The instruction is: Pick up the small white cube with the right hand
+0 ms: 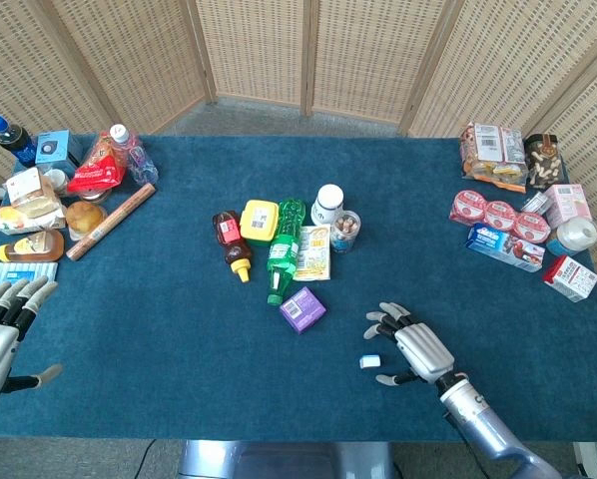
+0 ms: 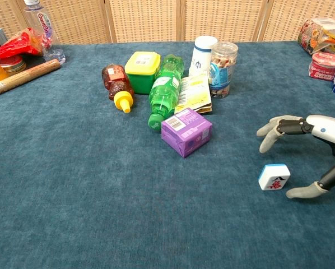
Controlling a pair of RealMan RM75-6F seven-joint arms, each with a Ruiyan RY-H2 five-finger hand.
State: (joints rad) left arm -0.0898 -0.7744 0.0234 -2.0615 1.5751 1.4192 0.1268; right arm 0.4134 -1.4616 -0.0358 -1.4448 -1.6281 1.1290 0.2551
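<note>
- Your table (image 1: 179, 329) carries a dark blue cloth.
- At its middle you have a yellow tub (image 1: 260, 220), a green bottle (image 1: 285, 251) lying flat, a brown sauce bottle (image 1: 232, 240), a white jar (image 1: 327, 204) and a purple box (image 1: 302, 308).
- The small white cube (image 2: 274, 177) stands alone near your front edge.
- Groceries crowd your far left and right ends.

A deep blue cloth (image 2: 72, 185) is spread over the table. The small white cube (image 2: 274, 177) is edged in blue and marked in red and black. A purple box (image 2: 186, 131), green bottle (image 2: 164, 92) and yellow tub (image 2: 142, 71) are shown.
</note>
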